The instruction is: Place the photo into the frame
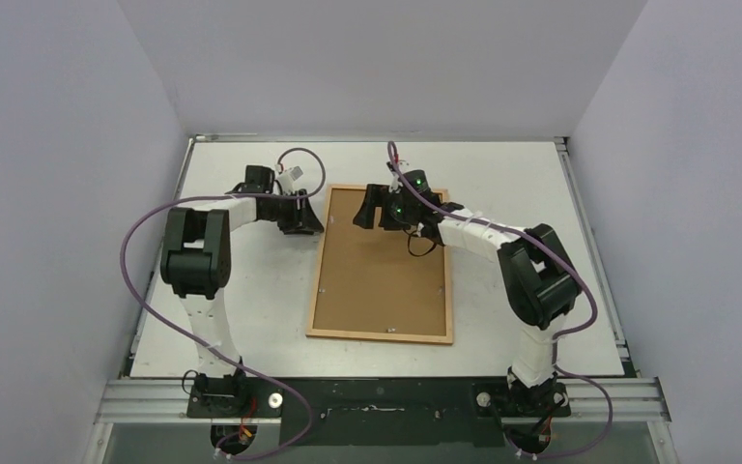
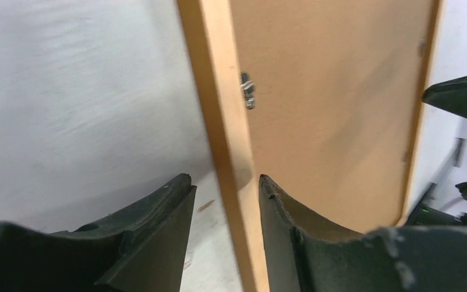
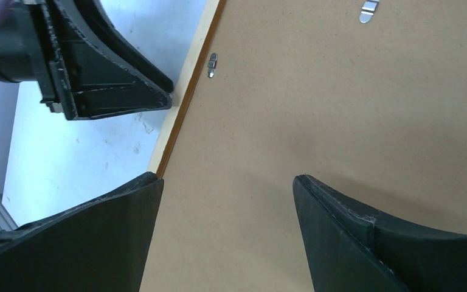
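Note:
The frame (image 1: 379,336) lies flat on the table, its narrow light-brown wooden border (image 2: 219,103) around a plain brown fibreboard backing sheet (image 1: 382,280). The photo is hidden. My left gripper (image 1: 309,220) is at the frame's far left corner. It is open, and in the left wrist view its fingers (image 2: 225,179) straddle the wooden border, which runs close along the right finger with a gap to the left one. My right gripper (image 1: 375,215) hovers open over the far end of the backing (image 3: 316,115), with nothing between its fingertips (image 3: 225,177).
Small metal clips (image 2: 247,90) (image 3: 212,64) sit along the border's inner edge. The white table (image 1: 251,319) shows on both sides of the frame. Grey walls close it in at the left, right and back. The two grippers are close together at the frame's far end.

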